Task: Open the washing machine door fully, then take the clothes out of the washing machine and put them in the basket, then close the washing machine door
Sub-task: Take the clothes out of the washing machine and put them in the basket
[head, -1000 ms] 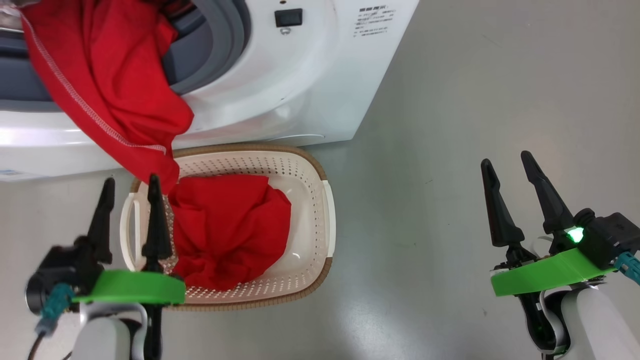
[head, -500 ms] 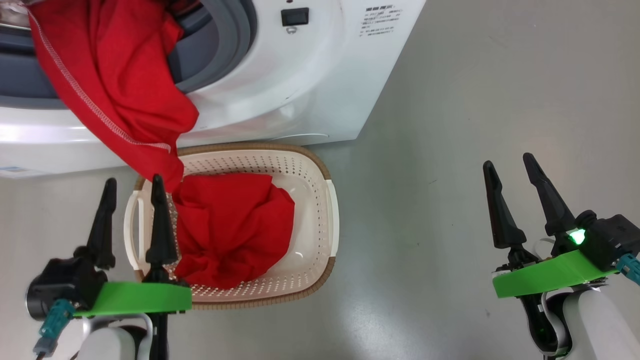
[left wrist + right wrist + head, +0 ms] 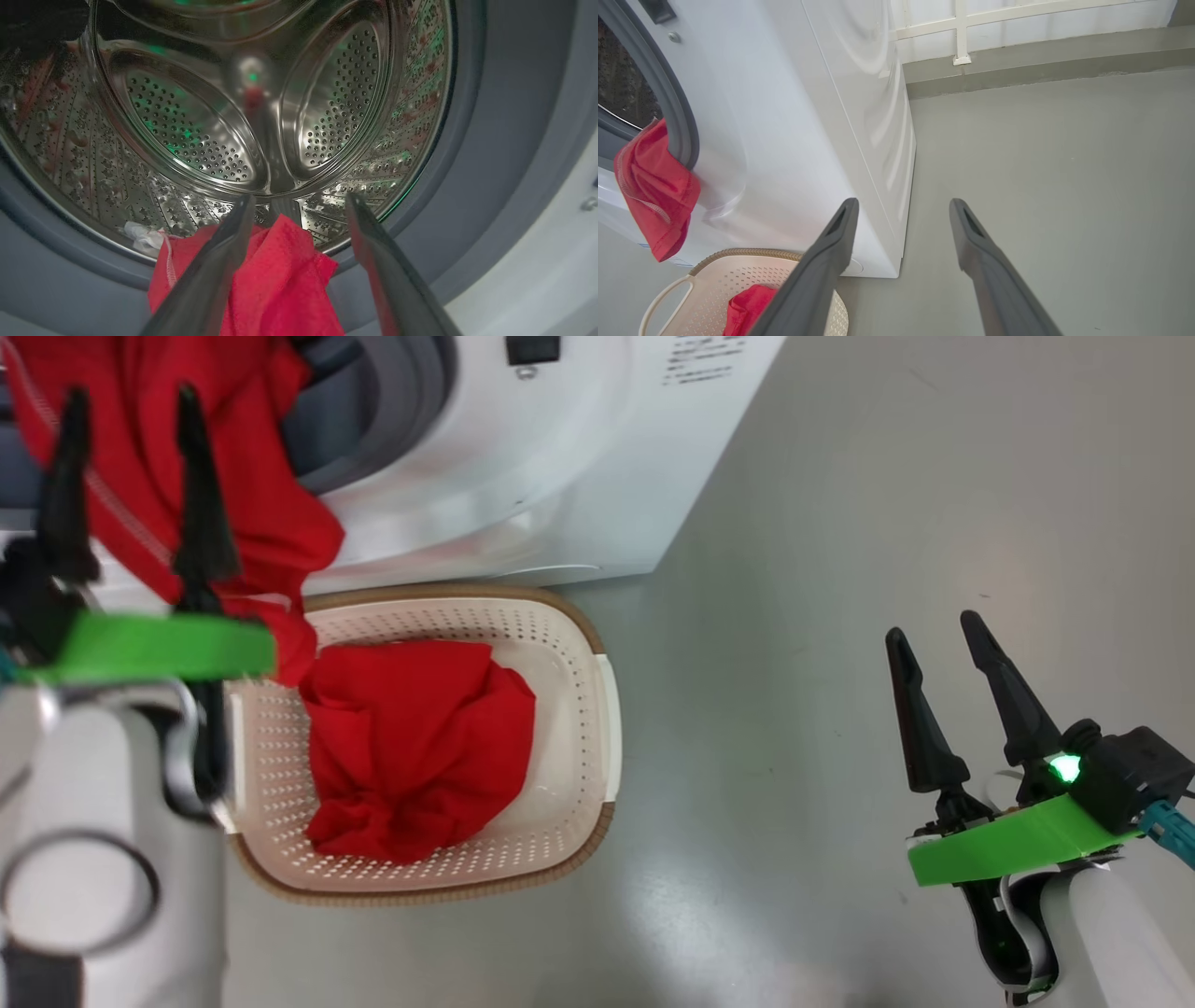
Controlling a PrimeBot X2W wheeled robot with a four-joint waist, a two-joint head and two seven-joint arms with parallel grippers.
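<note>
I'm hovering the left gripper [image 3: 128, 403], jaws apart, at bright red clothes [image 3: 257, 523] hanging from the white washing machine [image 3: 523, 457] above the cream perforated basket [image 3: 571, 728], right gripper [image 3: 934, 627] likewise gaping

Past the grey gasket [image 3: 490, 140] the drum [image 3: 196, 140] gapes hollow; a red garment [image 3: 280, 280] draped over its lower lip blocks the bottom. Below, red cloth [image 3: 411, 747] fills much of the basket [image 3: 560, 644], its right side free. Open floor [image 3: 840, 569] lies rightward.
</note>
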